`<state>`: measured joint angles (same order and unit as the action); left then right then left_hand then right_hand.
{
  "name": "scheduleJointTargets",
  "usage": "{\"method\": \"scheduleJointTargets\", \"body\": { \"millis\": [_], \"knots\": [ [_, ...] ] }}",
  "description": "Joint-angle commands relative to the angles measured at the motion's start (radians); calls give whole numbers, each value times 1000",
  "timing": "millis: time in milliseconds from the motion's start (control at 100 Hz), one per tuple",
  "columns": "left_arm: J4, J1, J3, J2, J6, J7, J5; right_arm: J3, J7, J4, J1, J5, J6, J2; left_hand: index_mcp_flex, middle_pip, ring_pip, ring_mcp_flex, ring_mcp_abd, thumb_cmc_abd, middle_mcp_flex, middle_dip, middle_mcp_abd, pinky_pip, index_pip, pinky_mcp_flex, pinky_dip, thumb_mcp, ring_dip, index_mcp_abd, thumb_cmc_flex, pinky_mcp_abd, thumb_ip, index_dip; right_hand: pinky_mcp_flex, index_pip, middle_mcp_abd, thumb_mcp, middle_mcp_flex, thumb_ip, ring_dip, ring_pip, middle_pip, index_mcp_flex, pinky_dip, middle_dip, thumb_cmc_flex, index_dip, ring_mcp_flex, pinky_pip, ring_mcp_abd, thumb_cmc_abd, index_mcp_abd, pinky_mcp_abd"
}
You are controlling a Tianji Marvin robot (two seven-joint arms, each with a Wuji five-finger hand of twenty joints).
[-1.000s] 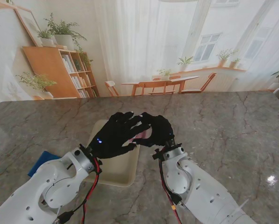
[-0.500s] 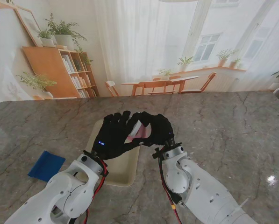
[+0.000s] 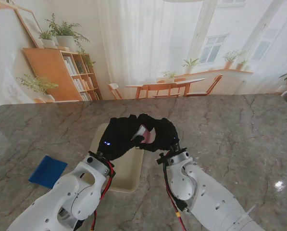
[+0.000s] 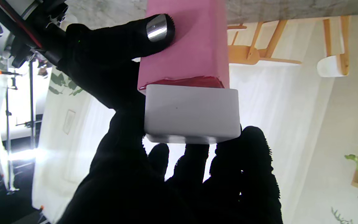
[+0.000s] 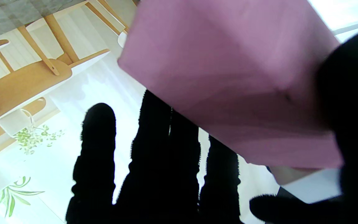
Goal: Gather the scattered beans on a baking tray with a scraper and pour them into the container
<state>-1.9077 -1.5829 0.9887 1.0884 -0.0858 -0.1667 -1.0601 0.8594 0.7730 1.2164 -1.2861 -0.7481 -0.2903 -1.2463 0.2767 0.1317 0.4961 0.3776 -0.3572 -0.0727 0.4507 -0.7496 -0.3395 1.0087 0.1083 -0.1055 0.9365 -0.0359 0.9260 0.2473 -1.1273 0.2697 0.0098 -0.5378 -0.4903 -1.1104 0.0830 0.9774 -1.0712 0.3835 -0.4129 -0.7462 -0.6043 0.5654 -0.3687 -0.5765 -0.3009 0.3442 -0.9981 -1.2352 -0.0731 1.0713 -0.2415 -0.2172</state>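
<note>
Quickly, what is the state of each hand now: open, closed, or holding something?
Left hand: still mostly open, closing on the scraper, at its white handle.
Right hand: shut on the scraper, at its pink blade.

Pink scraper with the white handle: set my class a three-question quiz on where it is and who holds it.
1. True or false: the pink scraper with the white handle lies flat on the cream rectangular baking tray.
2. Which hand touches the scraper? A: only the left hand. B: only the right hand. C: both.
3. Fill in: seen from the stand, the flat blue square item lies to the tray's ____.
Key: 1 false; 2 C; 3 left.
</note>
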Motion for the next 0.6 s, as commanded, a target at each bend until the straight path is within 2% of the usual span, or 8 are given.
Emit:
{"method": "scheduleJointTargets", "body": {
  "millis": [0, 50, 170, 190, 270, 400, 500, 590],
  "knots": [
    [10, -3, 0, 3, 35, 3, 15, 1, -10, 10, 1, 4, -3, -2, 25, 93, 27, 68, 111, -28, 87, -1, 90, 23, 4, -37, -37, 13, -25, -37, -134, -64, -44, -8, -5, -177, 147, 219, -102, -66, -18, -24, -170, 66, -12, -52, -209, 53, -29, -16, -27, -214, -201, 3],
    [12, -3, 3, 3, 52, -1, 20, 2, -11, 10, 1, 8, -4, -3, 42, 95, 7, 96, 132, -57, 107, 21, 110, 20, 10, -61, -60, 30, -60, -49, -162, -77, -41, -13, -5, -177, 147, 218, -102, -66, -18, -24, -169, 66, -12, -51, -209, 53, -30, -16, -27, -213, -201, 3],
    [18, -4, 21, -1, 121, 1, 21, 3, -16, 10, 0, 19, -7, -6, 65, 92, -70, 171, 201, -142, 134, 70, 145, -7, 17, -120, -117, 183, -161, -82, -163, -125, -38, -20, -5, -177, 148, 218, -102, -66, -18, -24, -169, 67, -12, -51, -209, 53, -30, -16, -27, -214, -203, 3],
    [19, -4, 26, -3, 140, 3, 20, 3, -17, 9, -1, 21, -7, -6, 67, 94, -76, 185, 210, -165, 142, 78, 172, -15, 18, -130, -130, 214, -150, -88, -163, -133, -46, -21, -6, -177, 149, 219, -102, -66, -17, -24, -170, 67, -12, -51, -209, 53, -29, -16, -27, -213, -202, 3],
    [22, -4, 41, -7, 193, 10, 16, 5, -22, 9, -1, 30, -11, -8, 79, 88, -152, 232, 242, -239, 165, 109, 214, -47, 21, -148, -165, 339, -126, -110, -164, -156, -67, -23, -6, -175, 149, 218, -102, -66, -17, -24, -170, 65, -12, -51, -208, 52, -29, -16, -29, -215, -204, 3],
    [28, -3, 68, -15, 284, 34, 13, 8, -25, 10, -4, 40, -13, -11, 111, 71, -253, 276, 294, -280, 179, 161, 264, -114, 44, -158, -219, 466, -211, -134, -163, -184, -80, -42, -6, -176, 150, 218, -102, -66, -17, -24, -169, 66, -12, -51, -207, 52, -30, -16, -29, -215, -205, 3],
    [38, -1, 79, -17, 329, 42, 29, 13, -34, 13, -9, 63, -18, -16, 157, 67, -283, 285, 321, -287, 183, 193, 291, -146, 110, -162, -282, 533, -278, -182, -163, -178, -77, -110, -6, -176, 152, 219, -103, -66, -17, -23, -169, 67, -12, -50, -207, 52, -30, -16, -31, -214, -207, 4],
    [41, -2, 86, -19, 349, 40, 24, 18, -44, 17, -13, 78, -23, -17, 189, 68, -294, 296, 347, -321, 189, 208, 322, -150, 228, -165, -317, 593, -329, -233, -163, -178, -91, -239, -6, -176, 153, 219, -103, -65, -17, -22, -169, 67, -11, -50, -205, 52, -30, -15, -32, -213, -209, 6]
  ]
}}
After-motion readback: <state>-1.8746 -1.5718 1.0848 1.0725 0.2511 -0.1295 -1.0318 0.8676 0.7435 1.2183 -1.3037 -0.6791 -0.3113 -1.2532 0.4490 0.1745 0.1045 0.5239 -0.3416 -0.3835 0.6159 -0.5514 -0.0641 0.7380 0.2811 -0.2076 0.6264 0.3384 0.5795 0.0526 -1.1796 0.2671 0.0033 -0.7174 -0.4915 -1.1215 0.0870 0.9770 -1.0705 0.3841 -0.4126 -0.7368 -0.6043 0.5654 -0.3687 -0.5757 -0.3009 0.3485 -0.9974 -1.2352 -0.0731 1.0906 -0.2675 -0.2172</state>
